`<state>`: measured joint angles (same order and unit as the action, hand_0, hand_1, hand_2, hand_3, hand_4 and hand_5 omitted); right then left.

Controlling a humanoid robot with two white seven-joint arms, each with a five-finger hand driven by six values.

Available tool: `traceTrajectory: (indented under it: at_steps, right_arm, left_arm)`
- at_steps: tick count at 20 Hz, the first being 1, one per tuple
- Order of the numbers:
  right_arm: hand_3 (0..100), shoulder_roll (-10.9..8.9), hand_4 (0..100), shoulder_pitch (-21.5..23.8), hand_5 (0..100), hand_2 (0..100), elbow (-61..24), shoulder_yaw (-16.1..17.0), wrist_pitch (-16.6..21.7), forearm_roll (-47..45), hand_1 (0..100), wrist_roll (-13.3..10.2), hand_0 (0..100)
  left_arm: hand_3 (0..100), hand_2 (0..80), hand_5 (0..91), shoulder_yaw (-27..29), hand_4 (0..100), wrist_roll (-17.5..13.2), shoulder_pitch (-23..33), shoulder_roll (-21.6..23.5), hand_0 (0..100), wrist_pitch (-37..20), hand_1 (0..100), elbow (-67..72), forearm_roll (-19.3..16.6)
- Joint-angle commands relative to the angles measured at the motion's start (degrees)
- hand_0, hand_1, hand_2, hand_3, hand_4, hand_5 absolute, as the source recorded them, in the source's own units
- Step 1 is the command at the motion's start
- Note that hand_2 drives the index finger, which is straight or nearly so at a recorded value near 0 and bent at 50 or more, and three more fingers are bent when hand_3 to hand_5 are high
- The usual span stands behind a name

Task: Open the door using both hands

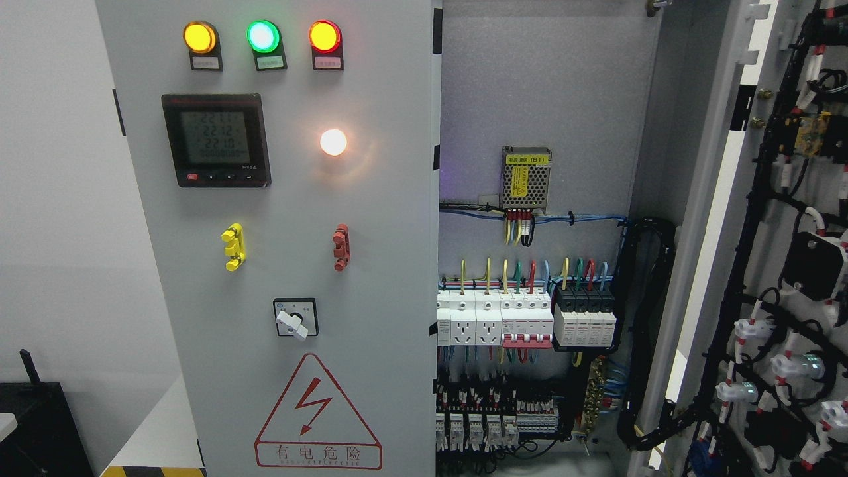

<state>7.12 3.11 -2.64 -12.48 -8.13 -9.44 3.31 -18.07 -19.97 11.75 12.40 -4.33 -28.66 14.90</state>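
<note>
An electrical cabinet fills the head view. Its left door [278, 265] is shut and carries three lit lamps, yellow [199, 37], green [263, 36] and red [324, 36], a digital meter [216, 140], a white lamp [333, 142], a yellow handle [233, 246], a red handle [340, 246], a rotary switch [294, 320] and a red hazard triangle [318, 414]. The right door [782, 238] stands swung open at the right edge, its wired inner face showing. No robot hand or arm appears in the frame.
The open compartment shows a power supply module [526, 177], a row of breakers and sockets [523, 321], terminal blocks [493, 417] and a black cable bundle [646, 331]. A white wall [59, 232] lies at the left, with a black object [36, 424] at the lower left corner.
</note>
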Motion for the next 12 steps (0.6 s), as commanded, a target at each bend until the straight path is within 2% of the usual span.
traceTrajectory:
  at_steps: [1,4,8,11,12]
  right_arm:
    - [0,0.0,0,0.1,0,0,0.0,0.0,0.0,0.0,0,-0.1,39]
    - [0,0.0,0,0.0,0,0,-0.3,0.1,0.0,-0.1,0,-0.1,39]
    - [0,-0.17,0,1.2,0,0,-3.9,0.0,0.2,-0.2,0,-0.1,39]
    - [0,-2.1,0,4.5,0,0,-12.4,0.0,3.5,-0.3,0,-0.1,39]
    - [0,-3.5,0,6.6,0,0,-17.4,0.1,5.0,-0.2,0,-0.1,39]
  left_arm:
    - [0,0.0,0.0,3.4,0,1.9,-3.5,-13.5,0,0.6,0,19.2,-0.7]
    - [0,0.0,0.0,5.5,0,3.0,-3.6,-13.9,0,0.6,0,19.3,-1.1]
    - [0,0.0,0.0,9.7,0,6.5,-4.3,-14.5,0,0.8,0,20.0,-5.0]
    - [0,0.0,0.0,14.1,0,7.9,-4.4,-16.2,0,0.8,0,20.7,-8.1]
    - [0,0.0,0.0,16.9,0,7.9,-4.4,-16.4,0,0.8,0,21.2,-10.9]
